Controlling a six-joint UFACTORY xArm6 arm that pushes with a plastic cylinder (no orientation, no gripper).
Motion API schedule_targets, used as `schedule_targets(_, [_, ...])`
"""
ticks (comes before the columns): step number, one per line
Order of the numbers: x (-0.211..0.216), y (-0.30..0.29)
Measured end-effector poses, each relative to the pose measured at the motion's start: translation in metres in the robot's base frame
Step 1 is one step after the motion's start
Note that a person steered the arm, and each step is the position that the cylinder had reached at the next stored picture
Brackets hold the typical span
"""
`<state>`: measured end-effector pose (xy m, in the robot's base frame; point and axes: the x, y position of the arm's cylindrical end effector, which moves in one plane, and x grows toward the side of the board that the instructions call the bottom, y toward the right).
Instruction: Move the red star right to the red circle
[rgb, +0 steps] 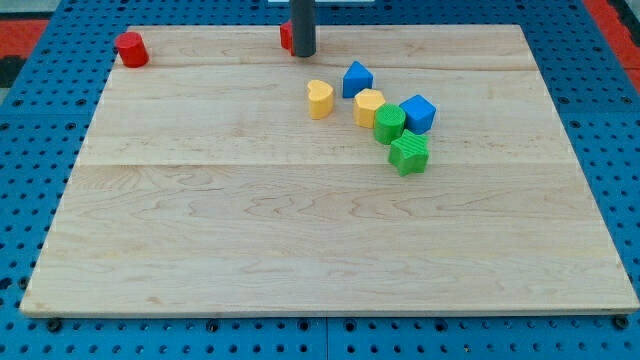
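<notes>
A red circle (130, 48) stands at the board's top left corner. A red block (286, 36), likely the red star, stands at the top edge near the middle; the rod hides most of it, so its shape is unclear. My tip (304, 54) rests on the board right against this red block's right side. The red block lies well to the right of the red circle.
A cluster lies right of centre: a yellow heart (319, 99), a blue block (357, 79), a yellow block (368, 107), a green circle (389, 123), a blue cube (418, 113) and a green star (408, 153). The wooden board (300, 250) lies on a blue pegboard.
</notes>
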<state>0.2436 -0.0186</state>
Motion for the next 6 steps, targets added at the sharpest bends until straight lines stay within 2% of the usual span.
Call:
schedule_targets(1, [-0.005, 0.043])
schedule_targets(2, [-0.041, 0.06])
schedule_targets(3, [-0.05, 0.047])
schedule_targets(5, [-0.05, -0.02])
schedule_targets(6, [-0.027, -0.033])
